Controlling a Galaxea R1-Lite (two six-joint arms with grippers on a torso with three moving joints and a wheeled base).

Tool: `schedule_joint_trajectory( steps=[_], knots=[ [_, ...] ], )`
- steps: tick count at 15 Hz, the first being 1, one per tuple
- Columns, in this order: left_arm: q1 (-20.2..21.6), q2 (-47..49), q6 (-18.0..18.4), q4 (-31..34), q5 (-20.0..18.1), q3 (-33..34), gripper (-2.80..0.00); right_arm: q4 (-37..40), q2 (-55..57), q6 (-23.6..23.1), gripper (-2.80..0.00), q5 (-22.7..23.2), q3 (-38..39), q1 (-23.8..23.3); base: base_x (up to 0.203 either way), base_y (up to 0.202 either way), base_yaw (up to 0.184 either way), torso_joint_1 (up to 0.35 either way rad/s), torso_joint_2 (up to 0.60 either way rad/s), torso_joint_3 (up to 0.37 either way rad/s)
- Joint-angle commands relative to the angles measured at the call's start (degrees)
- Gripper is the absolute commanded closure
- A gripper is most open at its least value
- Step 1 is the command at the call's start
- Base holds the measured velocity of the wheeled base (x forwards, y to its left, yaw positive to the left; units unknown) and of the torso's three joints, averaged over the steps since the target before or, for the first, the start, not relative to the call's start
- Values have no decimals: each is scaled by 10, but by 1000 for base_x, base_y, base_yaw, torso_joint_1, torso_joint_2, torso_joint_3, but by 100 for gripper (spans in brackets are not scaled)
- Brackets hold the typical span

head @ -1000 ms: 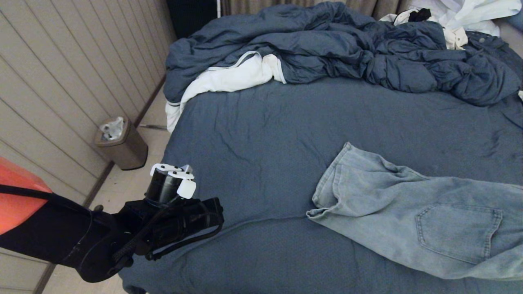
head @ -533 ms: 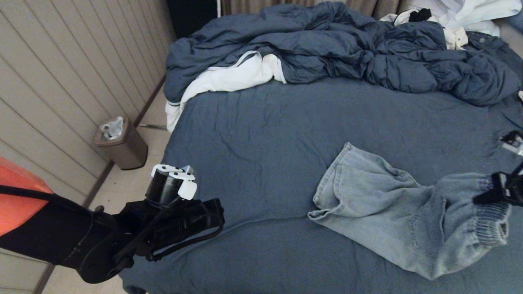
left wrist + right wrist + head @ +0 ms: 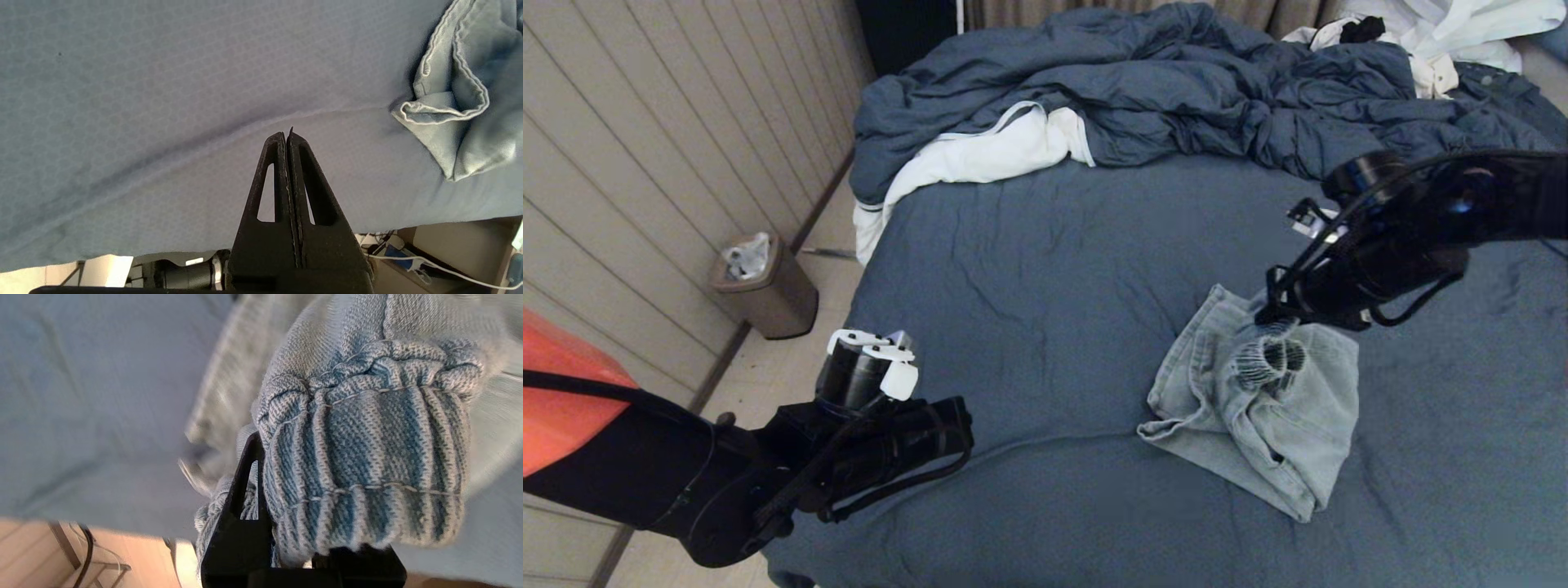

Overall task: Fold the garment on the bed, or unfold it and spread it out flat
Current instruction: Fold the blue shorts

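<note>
On the bed [image 3: 1045, 269] I see one pair of shorts [image 3: 1258, 408] folded over itself near the front edge, with wide bare sheet on every side. My right claw [image 3: 1270, 318] pinches its ribbed waistband above the fold; my left claw [image 3: 287, 136] hangs closed and empty by the bed's left edge

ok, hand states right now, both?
Left hand: shut, empty, by the bed's near edge.
Right hand: shut on the shorts' waistband.
</note>
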Motion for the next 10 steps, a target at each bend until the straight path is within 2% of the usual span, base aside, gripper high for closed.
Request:
schedule_joint_trajectory(
  steps=[1,3,6,7,10],
  knots=[
    [0,4,-1,-4,0,2,0,3,102,16,0,-27,-63,39,0,0,0,0,0,0],
    [-1,3,-1,-4,0,3,0,3,146,21,0,-60,-90,62,0,0,0,0,0,0],
    [-11,3,-4,-5,0,5,0,0,161,22,0,-74,-96,78,0,0,0,0,0,0],
    [-20,3,-4,-5,2,8,0,-1,160,22,-280,-74,-97,79,0,0,0,0,0,0],
    [-32,10,-6,-32,2,19,0,-2,141,21,-280,-74,-104,78,0,0,0,0,0,0]
  ],
)
